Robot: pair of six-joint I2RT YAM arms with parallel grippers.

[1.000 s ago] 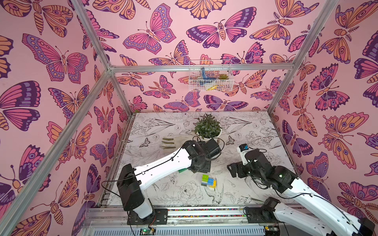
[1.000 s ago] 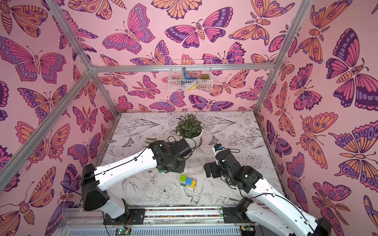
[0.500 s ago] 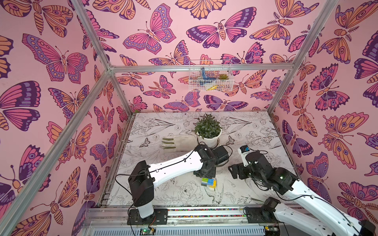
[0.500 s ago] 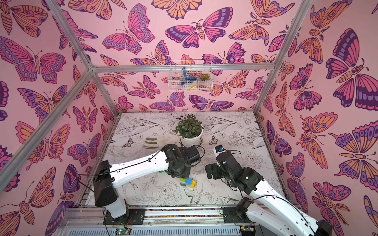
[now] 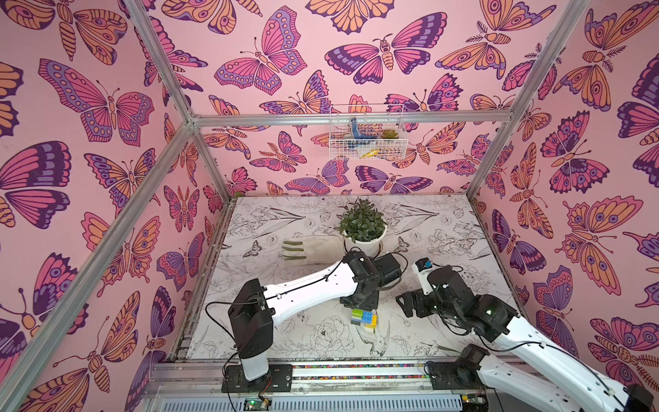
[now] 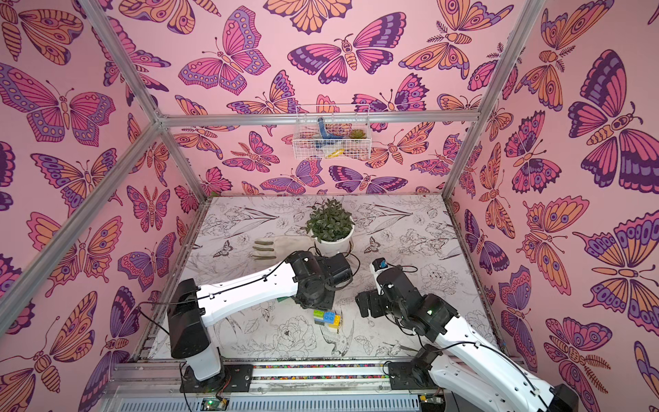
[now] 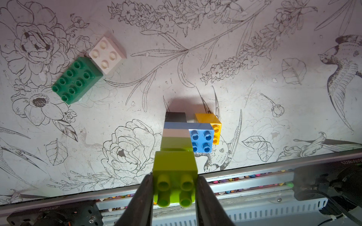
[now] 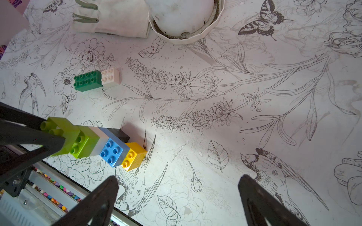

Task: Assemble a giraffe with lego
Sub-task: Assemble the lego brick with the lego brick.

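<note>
The partly built giraffe stands near the table's front: a black and a yellow leg, a blue body, then white and lime. My left gripper is shut on a second lime brick, set offset over the stack's lime top; whether it touches is unclear. A long dark green brick and a white brick lie loose side by side further back. To the right of the giraffe my right gripper is open over bare table.
A potted plant in a white pot and a pale glove sit behind the arms. A wire basket hangs on the back wall. The metal front rail runs just in front of the giraffe.
My left gripper has moved slightly right and toward the front, staying close above the giraffe. The right arm has hardly moved.
</note>
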